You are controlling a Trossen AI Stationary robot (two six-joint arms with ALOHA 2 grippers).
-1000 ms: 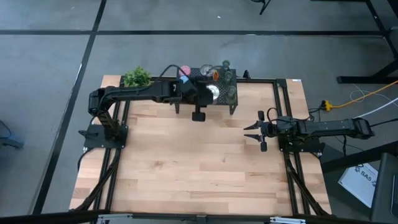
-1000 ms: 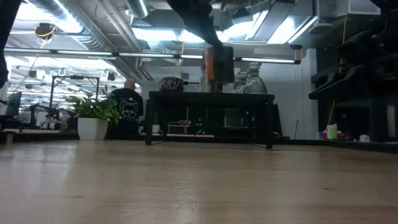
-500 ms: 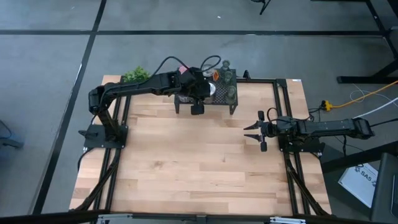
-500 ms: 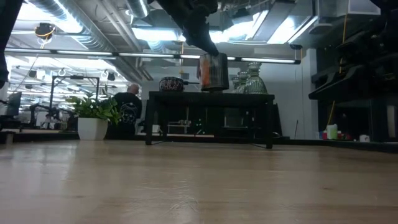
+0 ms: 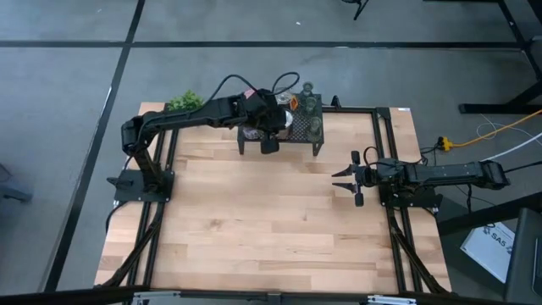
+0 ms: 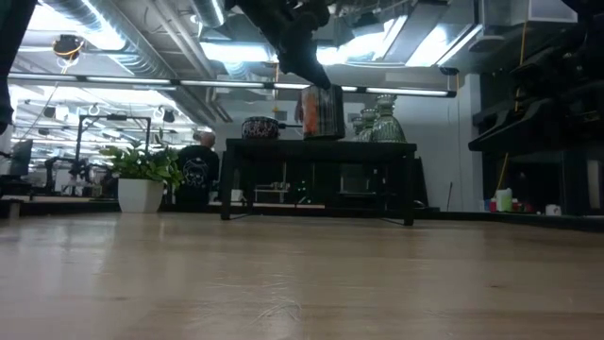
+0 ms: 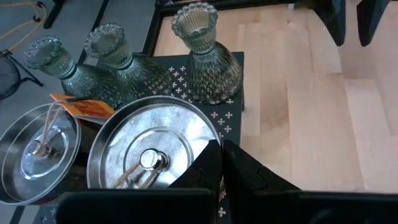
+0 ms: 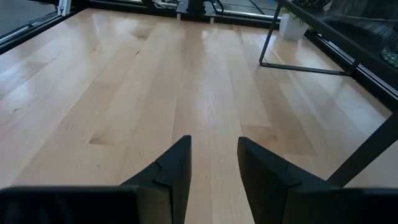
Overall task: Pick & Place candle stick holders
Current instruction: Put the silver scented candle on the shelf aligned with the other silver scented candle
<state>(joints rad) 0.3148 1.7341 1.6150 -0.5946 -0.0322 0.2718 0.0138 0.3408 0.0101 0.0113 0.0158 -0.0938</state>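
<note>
From above I see my left gripper (image 5: 273, 127) over the black stand (image 5: 315, 135) at the table's (image 5: 254, 220) far edge, my right gripper (image 5: 345, 180) released, parked right. Level view: silver-and-orange holder (image 6: 322, 111) sits on the stand. Left wrist: fingers (image 7: 211, 165) clenched on that holder's rim, three glass holders (image 7: 205, 56) beyond.

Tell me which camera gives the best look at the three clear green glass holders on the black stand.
The left wrist view: all three green glass holders show close up with ribbed bodies and scalloped rims. The high view shows them tiny beside the left gripper. The low view shows them only partly; the right wrist view, not at all.
</note>
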